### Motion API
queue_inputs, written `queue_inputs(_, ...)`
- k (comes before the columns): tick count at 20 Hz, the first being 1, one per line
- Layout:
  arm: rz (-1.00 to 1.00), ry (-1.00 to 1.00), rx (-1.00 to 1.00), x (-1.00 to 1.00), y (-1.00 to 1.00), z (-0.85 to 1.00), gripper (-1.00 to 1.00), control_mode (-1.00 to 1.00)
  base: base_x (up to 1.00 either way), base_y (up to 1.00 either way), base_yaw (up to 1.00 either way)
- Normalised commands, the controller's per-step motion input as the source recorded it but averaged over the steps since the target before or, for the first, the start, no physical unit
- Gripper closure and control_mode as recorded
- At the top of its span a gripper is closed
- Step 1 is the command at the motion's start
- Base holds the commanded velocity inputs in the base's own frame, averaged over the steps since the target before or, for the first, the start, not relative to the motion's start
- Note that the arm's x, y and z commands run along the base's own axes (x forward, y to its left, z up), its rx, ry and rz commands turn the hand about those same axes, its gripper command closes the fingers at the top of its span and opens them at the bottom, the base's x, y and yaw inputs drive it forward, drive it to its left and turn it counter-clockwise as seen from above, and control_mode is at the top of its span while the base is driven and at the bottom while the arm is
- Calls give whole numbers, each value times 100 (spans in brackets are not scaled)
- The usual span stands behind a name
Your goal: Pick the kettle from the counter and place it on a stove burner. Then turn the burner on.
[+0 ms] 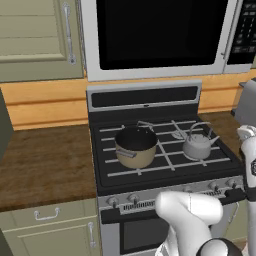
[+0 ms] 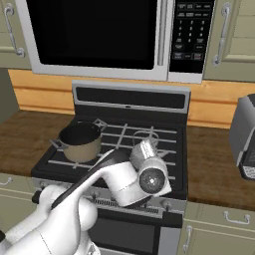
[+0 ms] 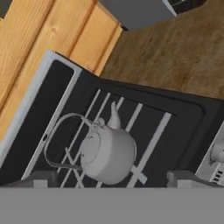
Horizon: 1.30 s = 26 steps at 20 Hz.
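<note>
Clearly the small squat silver-grey metal kettle (image 1: pixel 198 146) sits upright on the light grey grate bars of the black gas cooktop (image 1: pixel 165 172), over the right-hand side, apart from everything else. Its short spout points toward the right side of the stove in the left base view, and the thin arched wire handle (image 1: pixel 199 128) runs along that same line. From the hand view the kettle (image 3: pixel 109 153) lies just ahead of the two dark finger tips, spout aimed at the dark brown wood-grain countertop (image 3: pixel 175 61) — a detail of its top the base cameras do not give. The gripper (image 3: pixel 109 181) stands wide open with nothing between its fingers, which are clear of the kettle. In the right base view the white arm covers most of the kettle, leaving its wire handle (image 2: pixel 145 135) showing — while the left base view shows the whole body. Left of it rests a tan-sided saucepan with a dark inside (image 1: pixel 135 146), also on the grates.
</note>
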Motion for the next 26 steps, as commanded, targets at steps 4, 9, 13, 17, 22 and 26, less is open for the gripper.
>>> queue_inputs(4,33,-10,-39,-100,-59,-73,-100,-100,0,0,0)
queue_inputs(9,43,-3,-54,-94,-17,-88,-100,-100,0,0,0)
queue_inputs(13,20,0,-43,-30,17,-69,-100,-100,0,0,0)
queue_inputs(17,13,-13,-33,0,21,-34,-100,-100,0,0,0)
queue_inputs(22,9,-22,-22,7,0,-14,-100,-100,0,0,0)
queue_inputs(26,7,-10,-4,18,-17,-2,-100,-100,0,0,0)
